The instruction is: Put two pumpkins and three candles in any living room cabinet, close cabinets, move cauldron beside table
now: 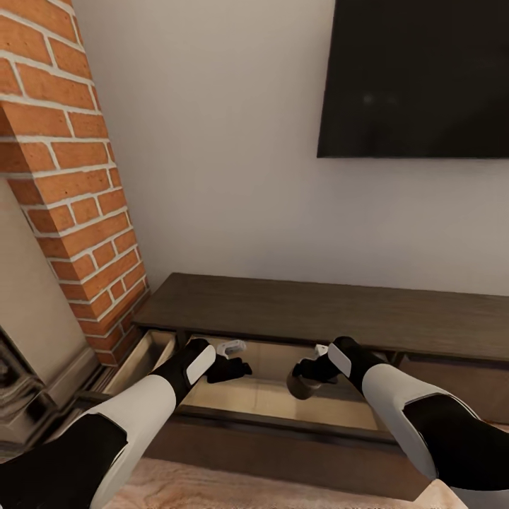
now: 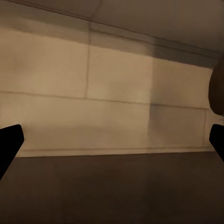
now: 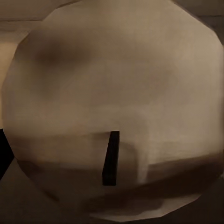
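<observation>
Setting: a home living room, which you are facing at its media wall. Evidence: a large black flat-screen television (image 1: 417,78) mounted on the plain pale wall (image 1: 226,155); below it the long low dark-brown wood cabinet (image 1: 332,314), a drawer pulled out to show its beige inside; a red brick chimney breast (image 1: 67,177) at your left; pale wood floor underfoot.

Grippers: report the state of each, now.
Left gripper: open, empty, over the open cabinet drawer.
Right gripper: shut on a candle.
</observation>
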Robot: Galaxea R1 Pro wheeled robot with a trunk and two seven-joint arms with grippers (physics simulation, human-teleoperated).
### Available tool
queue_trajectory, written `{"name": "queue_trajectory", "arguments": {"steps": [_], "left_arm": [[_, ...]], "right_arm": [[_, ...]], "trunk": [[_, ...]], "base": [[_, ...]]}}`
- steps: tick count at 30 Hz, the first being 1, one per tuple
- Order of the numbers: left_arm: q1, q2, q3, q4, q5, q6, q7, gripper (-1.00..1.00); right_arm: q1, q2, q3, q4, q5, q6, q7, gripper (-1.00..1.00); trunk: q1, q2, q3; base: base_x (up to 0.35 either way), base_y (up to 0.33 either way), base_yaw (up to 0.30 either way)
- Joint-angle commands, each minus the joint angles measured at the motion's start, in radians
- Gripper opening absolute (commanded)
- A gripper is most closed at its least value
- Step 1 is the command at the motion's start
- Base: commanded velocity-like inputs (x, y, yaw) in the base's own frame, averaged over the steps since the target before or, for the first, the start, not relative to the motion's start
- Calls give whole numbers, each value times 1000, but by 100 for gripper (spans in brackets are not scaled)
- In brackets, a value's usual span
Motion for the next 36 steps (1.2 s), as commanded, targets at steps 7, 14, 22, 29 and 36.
{"name": "queue_trajectory", "arguments": {"steps": [7,14,22,29,36], "left_arm": [[-1,1,-6,-1,10,-39,0,100],[-1,1,-6,1,10,-42,-17,100],[-1,1,-6,22,6,-42,-19,100],[-1,1,-6,27,4,-42,-20,100],[-1,-5,-12,31,4,-42,-20,100]], "right_arm": [[-1,0,8,11,-4,-7,4,-100],[-1,0,8,12,-4,-33,4,-100],[-1,0,11,12,-3,-72,4,-100],[-1,0,10,13,-2,-74,4,-100],[-1,0,10,25,-2,-74,4,-100]], "trunk": [[0,0,-11],[0,0,-17],[3,-2,-45],[6,-4,-77],[6,-4,-87]], "base": [[0,0,-129],[0,0,-141],[0,0,-12],[0,0,27],[3,0,6]]}}
